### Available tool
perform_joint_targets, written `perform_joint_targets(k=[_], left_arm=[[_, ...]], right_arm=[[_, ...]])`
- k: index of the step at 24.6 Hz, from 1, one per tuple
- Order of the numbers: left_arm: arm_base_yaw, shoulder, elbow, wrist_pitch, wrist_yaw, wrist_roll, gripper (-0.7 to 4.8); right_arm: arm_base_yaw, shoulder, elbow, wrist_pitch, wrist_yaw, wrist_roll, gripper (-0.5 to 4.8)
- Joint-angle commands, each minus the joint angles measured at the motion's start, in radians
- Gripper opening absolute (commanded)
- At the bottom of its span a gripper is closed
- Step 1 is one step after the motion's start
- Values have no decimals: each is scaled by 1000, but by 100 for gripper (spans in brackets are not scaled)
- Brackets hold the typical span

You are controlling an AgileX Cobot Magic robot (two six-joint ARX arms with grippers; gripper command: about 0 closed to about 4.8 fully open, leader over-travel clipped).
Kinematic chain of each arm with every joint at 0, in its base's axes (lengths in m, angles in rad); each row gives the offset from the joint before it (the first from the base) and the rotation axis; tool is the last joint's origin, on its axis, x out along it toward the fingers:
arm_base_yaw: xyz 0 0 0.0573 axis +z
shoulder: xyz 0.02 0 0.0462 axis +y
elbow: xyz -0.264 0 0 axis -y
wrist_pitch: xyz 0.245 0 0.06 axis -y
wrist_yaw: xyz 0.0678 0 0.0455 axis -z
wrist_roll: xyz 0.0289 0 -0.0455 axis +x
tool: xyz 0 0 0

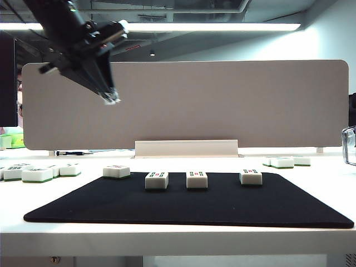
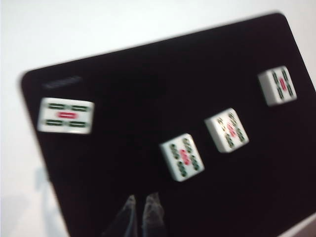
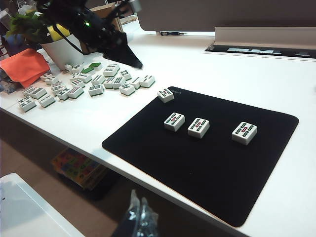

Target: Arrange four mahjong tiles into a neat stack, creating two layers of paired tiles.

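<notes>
The left pincer hung closed and empty high above the black mat. The right pincer sat closed off the surface's edge. Four mahjong tiles lay apart, unstacked.

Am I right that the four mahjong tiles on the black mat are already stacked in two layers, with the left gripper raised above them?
Not quite: the four mahjong tiles lie apart in a single layer on the black mat, as the exterior view shows. The left gripper is indeed raised above them.
</notes>
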Motion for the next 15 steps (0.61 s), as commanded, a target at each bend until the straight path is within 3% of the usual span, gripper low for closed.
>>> perform_joint_targets(k=[1, 11, 15], left_arm=[[-35, 35, 31, -16, -23, 11, 26], [-91, 145, 39, -91, -174, 44, 26], [-103, 194, 39, -88, -167, 12, 25]], right_arm=[[0, -12, 2, 9, 2, 0, -1], [0, -12, 2, 9, 2, 0, -1], [0, -12, 2, 9, 2, 0, -1]])
